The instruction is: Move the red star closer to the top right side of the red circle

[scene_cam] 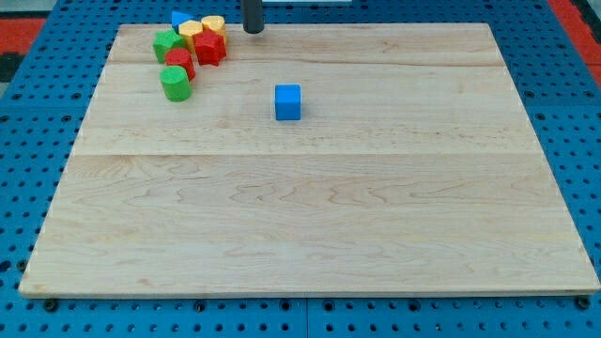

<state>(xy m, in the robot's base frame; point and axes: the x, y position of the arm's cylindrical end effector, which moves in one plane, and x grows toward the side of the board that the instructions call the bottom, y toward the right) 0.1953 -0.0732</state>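
Nearest, the blue cube point(288, 101) sits clear, while my bare, jawless tip point(254, 31), holding nothing, stands right of the red star point(210, 47) already touching the red circle point(179, 64); a push risks scattering the yellow blocks point(201, 29).

Blocks crowd the board's top left corner; one stands alone.

Your tip point(254, 31) sits at the top edge, just right of a tight cluster: red star point(210, 47), red circle point(179, 62), two green blocks point(176, 84), two yellow blocks point(212, 25), a blue block point(177, 19) behind. There is only the blue cube point(288, 101) on the wooden board point(329, 216) below.
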